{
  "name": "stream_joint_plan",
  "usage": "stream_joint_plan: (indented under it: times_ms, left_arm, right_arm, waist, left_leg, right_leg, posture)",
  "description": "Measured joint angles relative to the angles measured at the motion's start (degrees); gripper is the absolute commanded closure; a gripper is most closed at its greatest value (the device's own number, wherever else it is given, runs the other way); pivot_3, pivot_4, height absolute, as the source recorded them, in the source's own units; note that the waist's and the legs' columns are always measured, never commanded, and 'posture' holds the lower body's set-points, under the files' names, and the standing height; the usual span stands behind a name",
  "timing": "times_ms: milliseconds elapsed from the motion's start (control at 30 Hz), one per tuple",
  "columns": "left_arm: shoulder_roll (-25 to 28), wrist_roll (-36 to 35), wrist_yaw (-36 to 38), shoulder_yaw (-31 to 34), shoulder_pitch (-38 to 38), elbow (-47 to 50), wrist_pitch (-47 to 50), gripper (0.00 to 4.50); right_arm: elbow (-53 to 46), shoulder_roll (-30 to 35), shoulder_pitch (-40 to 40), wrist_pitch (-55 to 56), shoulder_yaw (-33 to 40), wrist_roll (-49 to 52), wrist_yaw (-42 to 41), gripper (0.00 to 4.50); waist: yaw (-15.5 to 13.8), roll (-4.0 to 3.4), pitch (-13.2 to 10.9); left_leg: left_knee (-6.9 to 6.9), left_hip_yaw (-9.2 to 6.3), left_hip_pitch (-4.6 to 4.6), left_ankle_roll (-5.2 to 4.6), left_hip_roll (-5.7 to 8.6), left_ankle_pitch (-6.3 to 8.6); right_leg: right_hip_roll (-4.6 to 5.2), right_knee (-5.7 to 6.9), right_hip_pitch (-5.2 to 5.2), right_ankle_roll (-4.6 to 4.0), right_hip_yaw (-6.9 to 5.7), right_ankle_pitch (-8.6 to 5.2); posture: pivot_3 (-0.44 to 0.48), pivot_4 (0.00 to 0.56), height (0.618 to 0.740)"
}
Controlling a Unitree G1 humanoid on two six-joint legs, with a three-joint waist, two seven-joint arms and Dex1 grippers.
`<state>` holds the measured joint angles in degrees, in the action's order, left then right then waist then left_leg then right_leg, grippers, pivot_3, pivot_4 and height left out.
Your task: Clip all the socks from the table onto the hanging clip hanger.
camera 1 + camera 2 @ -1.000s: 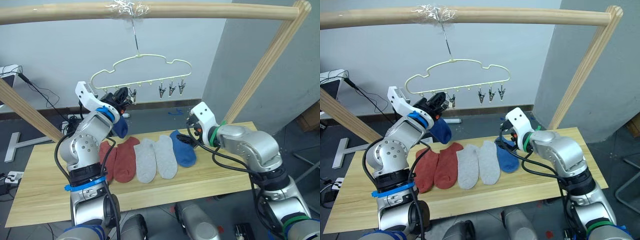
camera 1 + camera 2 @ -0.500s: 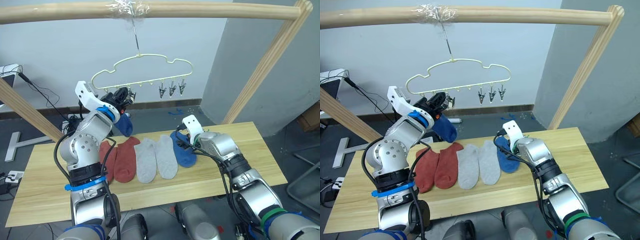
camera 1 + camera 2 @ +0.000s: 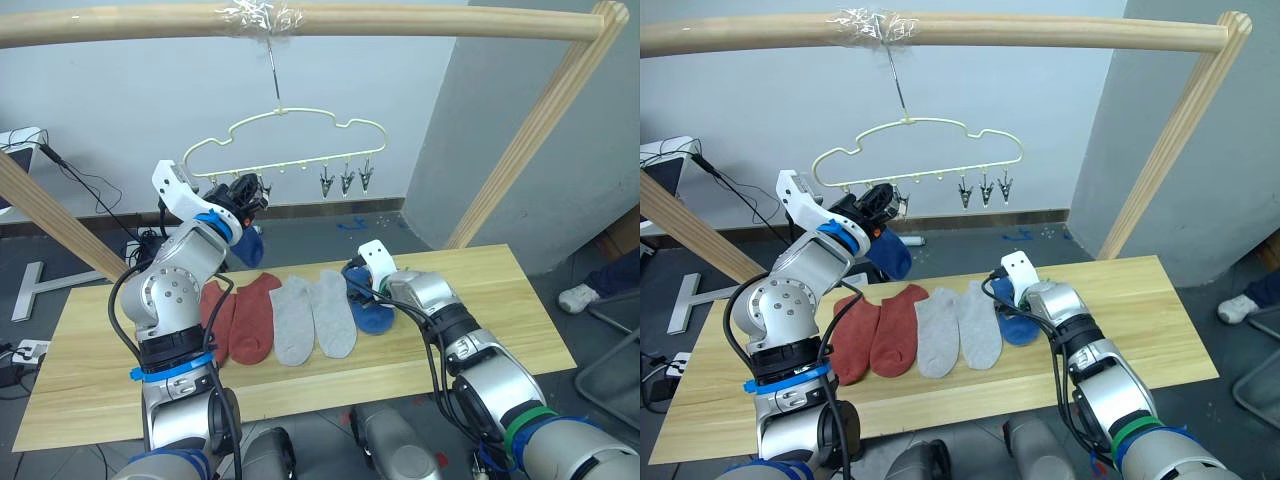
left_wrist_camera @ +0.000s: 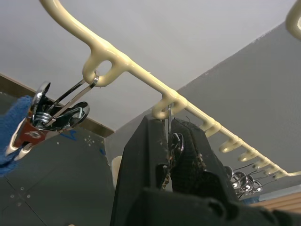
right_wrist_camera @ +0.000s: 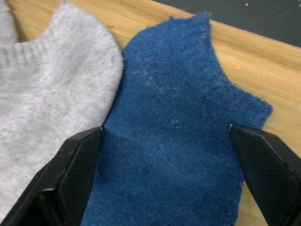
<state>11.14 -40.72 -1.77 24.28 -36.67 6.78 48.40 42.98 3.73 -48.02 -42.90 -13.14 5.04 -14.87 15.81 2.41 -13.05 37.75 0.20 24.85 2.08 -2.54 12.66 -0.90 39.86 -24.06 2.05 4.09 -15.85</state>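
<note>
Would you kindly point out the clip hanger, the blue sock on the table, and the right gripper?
clip hanger (image 3: 300, 113): left eye view, top wire.
blue sock (image 5: 178, 136): right wrist view, mid fabric.
right gripper (image 5: 171, 165): right wrist view, between fingertips.

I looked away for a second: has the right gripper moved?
Yes. The right gripper has come down from above the table and now hangs open just over the blue sock lying beside the grey sock.

The right pincer has dropped, spread wide, over the blue sock.
</note>
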Motion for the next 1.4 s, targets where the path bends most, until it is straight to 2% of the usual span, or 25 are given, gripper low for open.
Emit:
stream_joint_plan:
  times_ms: [67, 167, 300, 500, 533, 700, 800, 967, 1100, 1167, 1400]
  left_arm:
    - [0.01, 0.01, -0.02, -0.21, 0.03, 0.04, 0.00, 4.32]
    - [0.01, 0.01, -0.03, -0.30, 0.03, 0.04, 0.00, 4.32]
    - [0.07, 0.02, -0.03, -0.32, 0.04, 0.04, 0.00, 4.32]
    - [0.17, 0.02, -0.01, -0.32, 0.10, 0.04, 0.00, 4.32]
    - [0.17, 0.02, -0.01, -0.32, 0.12, 0.04, 0.00, 4.32]
    - [0.17, 0.01, 0.02, -0.31, 0.23, 0.05, 0.00, 4.32]
    - [0.13, -0.93, 0.00, -0.05, 0.25, 0.06, 0.19, 4.32]
    - [0.29, -4.63, -0.18, 2.01, 0.21, 0.06, 2.38, 4.32]
    - [0.32, -8.36, -1.32, 3.75, 0.15, -0.17, 4.13, 4.32]
    - [0.32, -9.69, -1.66, 4.29, 0.15, -0.20, 4.79, 4.32]
    - [1.60, -11.70, -2.63, 5.33, 0.22, -0.41, 5.26, 4.32]
  right_arm:
    - [1.01, 0.02, -0.12, 1.14, 0.47, -0.55, -0.05, 0.00]
    - [2.03, 0.04, -0.16, 2.49, 0.74, -1.43, -0.02, 0.60]
    - [2.70, 0.31, -0.17, 2.78, 1.73, -1.99, 0.24, 1.94]
    - [2.78, 0.27, -0.16, 2.34, 2.41, -2.55, 0.04, 4.21]
    - [2.78, 0.22, -0.16, 2.28, 2.45, -2.62, 0.00, 4.47]
    - [0.71, 0.21, 0.78, 0.97, 2.51, -3.41, -0.57, 4.47]
    - [-4.81, 0.82, 3.12, -2.47, 2.33, -3.57, -1.62, 4.47]
    - [-24.78, 5.06, 9.27, -11.01, 0.42, -1.98, -6.79, 4.47]
    - [-43.36, 6.63, 9.59, -15.96, -0.63, 1.95, -11.66, 4.47]
    - [-48.04, 6.51, 9.60, -17.25, -1.69, 3.52, -13.11, 4.47]
    - [-50.92, 3.07, 6.95, -17.33, -4.67, 5.70, -14.85, 4.47]
  waist:
    - [-0.01, 0.00, 0.00]
    - [-0.02, 0.00, 0.00]
    - [-0.05, 0.00, 0.00]
    - [-0.04, 0.00, 0.00]
    - [-0.04, 0.00, 0.00]
    - [-0.09, 0.00, 0.00]
    - [-0.16, 0.00, 0.00]
    - [-0.21, -0.03, -0.02]
    - [0.08, -0.05, -0.03]
    - [0.06, -0.05, -0.03]
    - [0.20, -0.05, -0.03]
  left_leg:
    - [0.00, 0.00, 0.00, 0.00, 0.00, 0.00]
    - [0.00, 0.00, 0.00, 0.00, 0.00, 0.00]
    - [0.02, -0.02, 0.00, 0.00, 0.00, 0.00]
    - [0.01, -0.03, 0.00, 0.00, -0.01, 0.00]
    - [0.02, -0.03, -0.01, 0.00, -0.01, 0.00]
    - [0.03, -0.04, 0.00, 0.00, 0.00, 0.00]
    - [0.01, -0.05, 0.00, 0.01, -0.01, 0.00]
    - [0.00, -0.01, 0.03, 0.01, -0.01, 0.01]
    - [0.00, -0.11, 0.01, 0.01, -0.05, 0.00]
    - [0.00, -0.15, 0.01, 0.01, -0.05, 0.00]
    - [0.01, -0.04, 0.01, 0.01, -0.01, 0.00]
  right_leg:
    - [0.00, 0.00, 0.00, 0.00, 0.00, 0.00]
    - [0.00, 0.00, 0.01, 0.01, 0.00, 0.00]
    - [0.00, 0.00, 0.02, 0.01, 0.00, 0.00]
    - [0.00, 0.00, 0.02, 0.00, 0.00, 0.00]
    - [0.00, 0.01, 0.02, 0.01, 0.00, 0.00]
    - [0.00, 0.00, 0.03, 0.01, -0.01, 0.00]
    - [0.00, 0.00, 0.02, 0.01, -0.01, 0.00]
    - [-0.01, 0.00, -0.02, 0.11, -0.01, -0.06]
    - [-0.04, 0.02, -0.01, 0.12, -0.03, -0.06]
    - [-0.06, 0.02, -0.01, 0.12, -0.03, -0.07]
    - [-0.02, -0.01, -0.02, 0.12, -0.02, -0.06]
  posture:
    - [-0.298, 0.203, 0.740]
    - [-0.297, 0.204, 0.740]
    - [-0.297, 0.204, 0.740]
    - [-0.296, 0.202, 0.740]
    - [-0.296, 0.202, 0.740]
    - [-0.300, 0.200, 0.740]
    - [-0.301, 0.203, 0.740]
    - [-0.319, 0.209, 0.740]
    - [-0.326, 0.211, 0.740]
    - [-0.327, 0.212, 0.740]
    - [-0.321, 0.208, 0.740]
